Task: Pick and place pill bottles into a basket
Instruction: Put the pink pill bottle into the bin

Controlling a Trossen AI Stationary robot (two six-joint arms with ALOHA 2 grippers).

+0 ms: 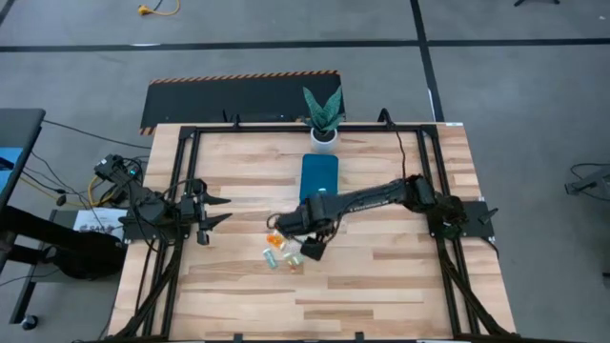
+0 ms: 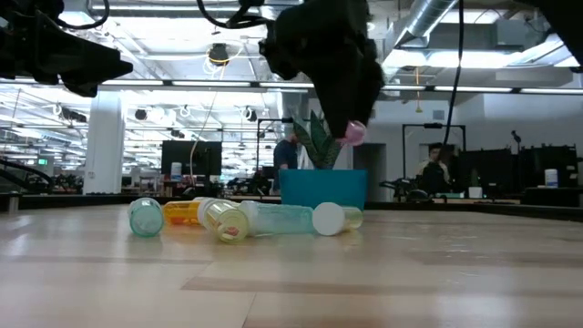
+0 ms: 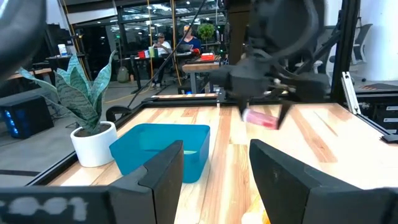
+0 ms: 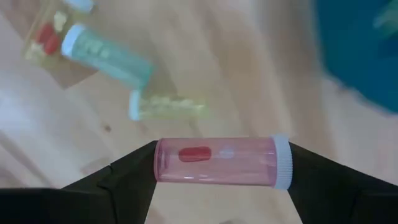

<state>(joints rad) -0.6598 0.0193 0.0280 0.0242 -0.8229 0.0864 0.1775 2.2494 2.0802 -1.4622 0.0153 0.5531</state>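
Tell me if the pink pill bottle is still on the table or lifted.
Lifted: the right gripper holds the pink bottle sideways between its fingers, above the table.

Plant: snake plant (image 3: pixel 84 93) with striped green blades, upright in a white pot (image 1: pixel 324 136) at the table's far edge.
Table: pale wooden planks (image 1: pixel 381 276), ringed by a black metal frame (image 1: pixel 286 128).
Background: two people (image 3: pixel 163 42) seated at a desk across the room.
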